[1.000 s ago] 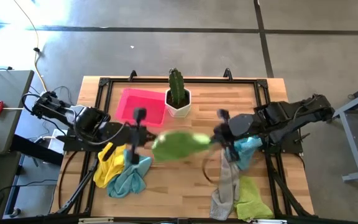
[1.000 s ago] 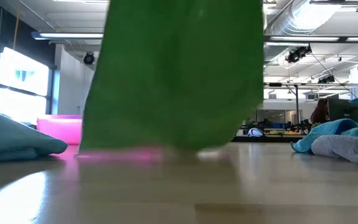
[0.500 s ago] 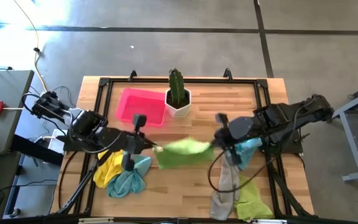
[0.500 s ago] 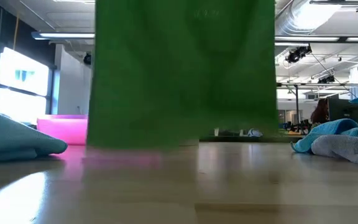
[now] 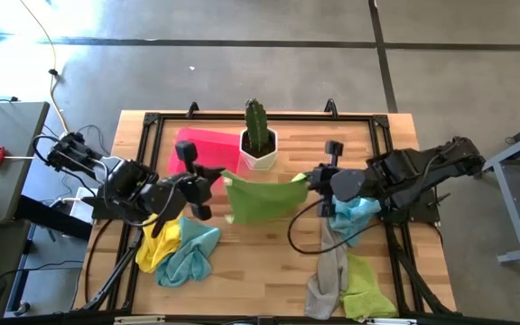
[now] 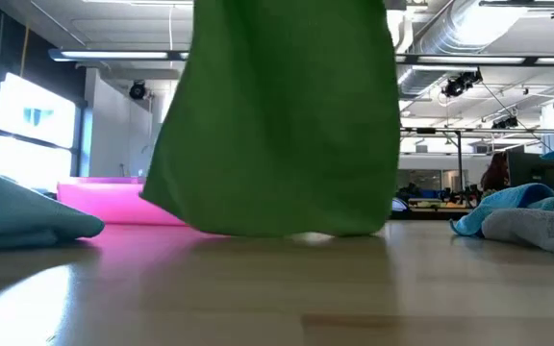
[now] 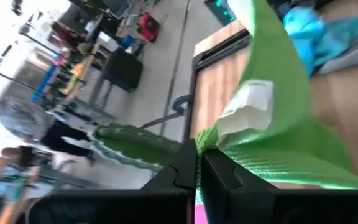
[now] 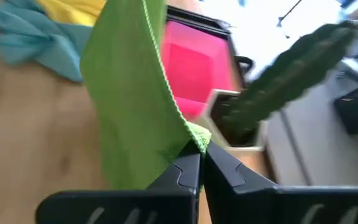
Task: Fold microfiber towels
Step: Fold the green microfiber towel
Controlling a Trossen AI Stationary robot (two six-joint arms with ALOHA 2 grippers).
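A lime green microfiber towel (image 5: 264, 199) hangs spread between my two grippers over the middle of the table. My left gripper (image 5: 225, 179) is shut on its upper left corner and my right gripper (image 5: 306, 180) on its upper right corner. In the low view the towel (image 6: 277, 125) hangs as a wide sheet whose lower edge (image 6: 287, 233) reaches the table top. Whether that edge touches the table I cannot tell. Yellow (image 5: 159, 242) and light blue (image 5: 190, 259) towels lie heaped near left. Light blue (image 5: 361, 215), grey (image 5: 329, 271) and lime green (image 5: 369, 289) towels lie near right. My left gripper pinches the towel's corner (image 7: 205, 140) between its two fingers, beside the white label (image 7: 246, 107), coming roughly level from the table's left. The towel hangs below. My right gripper pinches the opposite upper corner (image 8: 197, 135) between its fingertips, slanting down from the table's right. The top edge runs slack between both holds.
A pink tray (image 5: 199, 146) lies at the far left. A cactus in a white pot (image 5: 259, 143) stands just beyond the towel's top edge. A black frame (image 5: 152, 126) runs around the wooden table. People and benches show in the room beyond.
Both wrists have turned and the two grippers have swung toward the far edge. The green towel was spread and swinging toward the near side; it still hangs spread, with its top edge closer to the cactus. Both corners stay held.
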